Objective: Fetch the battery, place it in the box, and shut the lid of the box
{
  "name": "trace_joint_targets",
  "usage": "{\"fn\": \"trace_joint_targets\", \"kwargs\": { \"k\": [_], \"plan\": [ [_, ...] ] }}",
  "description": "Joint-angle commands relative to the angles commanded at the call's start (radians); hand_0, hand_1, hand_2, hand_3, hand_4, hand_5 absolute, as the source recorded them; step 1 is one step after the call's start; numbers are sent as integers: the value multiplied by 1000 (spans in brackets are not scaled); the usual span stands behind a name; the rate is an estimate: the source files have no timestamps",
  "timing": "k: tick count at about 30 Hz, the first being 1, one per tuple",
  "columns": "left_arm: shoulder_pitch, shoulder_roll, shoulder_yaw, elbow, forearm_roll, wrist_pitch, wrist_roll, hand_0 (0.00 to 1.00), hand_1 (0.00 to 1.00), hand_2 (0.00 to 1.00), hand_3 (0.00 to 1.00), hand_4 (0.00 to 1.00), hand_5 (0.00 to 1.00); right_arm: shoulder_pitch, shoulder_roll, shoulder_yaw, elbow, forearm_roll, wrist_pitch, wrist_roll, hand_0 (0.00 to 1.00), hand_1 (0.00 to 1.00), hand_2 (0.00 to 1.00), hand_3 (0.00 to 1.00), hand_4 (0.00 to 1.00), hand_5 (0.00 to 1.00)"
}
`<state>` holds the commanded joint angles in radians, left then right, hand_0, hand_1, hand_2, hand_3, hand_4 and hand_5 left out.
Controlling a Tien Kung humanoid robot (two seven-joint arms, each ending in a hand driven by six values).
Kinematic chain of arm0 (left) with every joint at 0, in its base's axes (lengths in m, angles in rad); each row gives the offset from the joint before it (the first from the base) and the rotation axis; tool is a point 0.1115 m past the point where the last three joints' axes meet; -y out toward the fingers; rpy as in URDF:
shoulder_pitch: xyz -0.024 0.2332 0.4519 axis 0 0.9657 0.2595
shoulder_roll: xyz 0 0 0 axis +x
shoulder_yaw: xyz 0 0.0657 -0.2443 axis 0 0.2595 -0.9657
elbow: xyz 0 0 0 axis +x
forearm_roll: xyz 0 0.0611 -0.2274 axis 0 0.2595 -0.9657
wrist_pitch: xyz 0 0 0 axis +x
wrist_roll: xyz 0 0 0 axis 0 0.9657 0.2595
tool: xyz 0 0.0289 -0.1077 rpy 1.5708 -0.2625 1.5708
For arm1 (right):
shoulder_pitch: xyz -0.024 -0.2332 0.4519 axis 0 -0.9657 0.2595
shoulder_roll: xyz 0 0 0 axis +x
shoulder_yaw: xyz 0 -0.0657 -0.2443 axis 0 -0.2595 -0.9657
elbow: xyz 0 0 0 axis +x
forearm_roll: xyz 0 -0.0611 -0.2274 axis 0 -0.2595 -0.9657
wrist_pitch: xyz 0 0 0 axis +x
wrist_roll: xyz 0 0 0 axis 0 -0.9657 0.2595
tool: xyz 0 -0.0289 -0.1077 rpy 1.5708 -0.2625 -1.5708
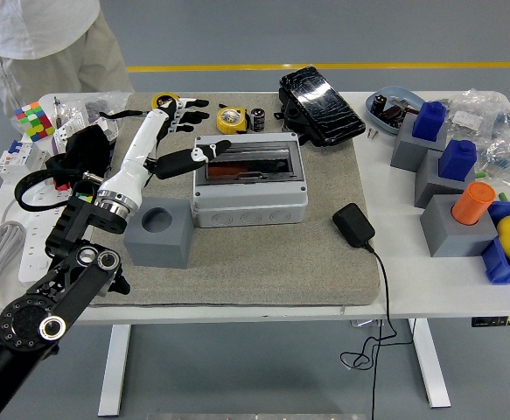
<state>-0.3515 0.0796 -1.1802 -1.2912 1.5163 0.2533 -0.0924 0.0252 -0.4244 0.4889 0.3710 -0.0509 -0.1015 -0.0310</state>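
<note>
The battery [258,119], a small dark cylinder, stands on the grey mat behind the box, next to a yellow tape measure [230,119]. The grey box [249,203] has a clear lid [250,163] lying down over its top. My left hand [193,129] reaches in from the lower left on a white forearm. It hovers at the box's back left corner, well left of the battery. Its fingers [192,114] are spread and hold nothing. Its thumb [193,158] lies at the lid's left edge.
A grey block with a round hole [158,230] sits left of the box under my forearm. A black adapter [353,224] with a cable lies to the right and a black case [320,105] behind. Blocks and a blue bin [502,265] stand far right. A person [49,39] stands at the far left.
</note>
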Motion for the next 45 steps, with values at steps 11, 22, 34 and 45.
{"fn": "trace_joint_targets", "kwargs": {
  "k": [11,22,34,45],
  "plan": [
    [58,12,-212,29,-2,-7,4,633,702,691,685,998,380,7,-8,1,1,-2,1,1,546,600,591,546,929,475],
    [92,30,-274,36,-1,-8,3,629,705,710,697,998,371,15,-12,-4,1,-1,1,-1,546,601,592,547,929,476],
    [88,30,-280,38,-5,-9,-9,624,699,714,750,992,348,21,-15,-11,1,0,1,-1,546,601,592,547,929,477],
    [84,33,-277,37,-7,-6,-19,618,707,789,721,975,328,26,-16,-15,1,-1,1,-1,546,600,592,547,928,479]
  ]
}}
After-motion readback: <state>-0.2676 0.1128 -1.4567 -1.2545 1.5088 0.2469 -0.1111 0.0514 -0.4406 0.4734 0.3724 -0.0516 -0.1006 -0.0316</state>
